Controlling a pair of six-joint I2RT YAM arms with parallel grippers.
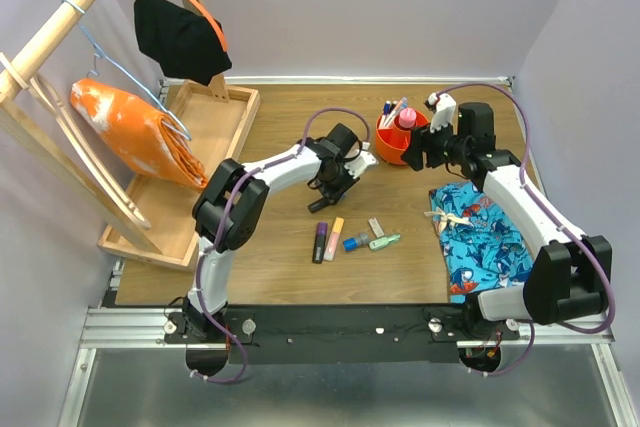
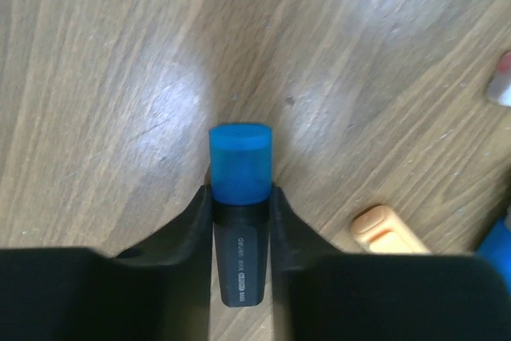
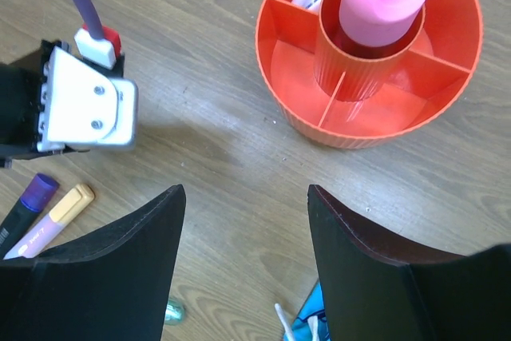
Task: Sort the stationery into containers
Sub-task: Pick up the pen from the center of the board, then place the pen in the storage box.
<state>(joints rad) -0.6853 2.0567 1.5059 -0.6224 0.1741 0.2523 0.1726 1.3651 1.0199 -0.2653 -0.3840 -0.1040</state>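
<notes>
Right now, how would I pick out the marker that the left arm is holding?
From the orange-red pot, look left to the left pincer. Clamped in it is a stubby marker with a dark body and blue cap; the purple marker and orange-capped marker nearby lie loose.

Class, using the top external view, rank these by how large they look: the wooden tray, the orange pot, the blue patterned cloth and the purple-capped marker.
1. wooden tray, though the hanging orange fabric hides part of it
2. blue patterned cloth
3. orange pot
4. purple-capped marker
</notes>
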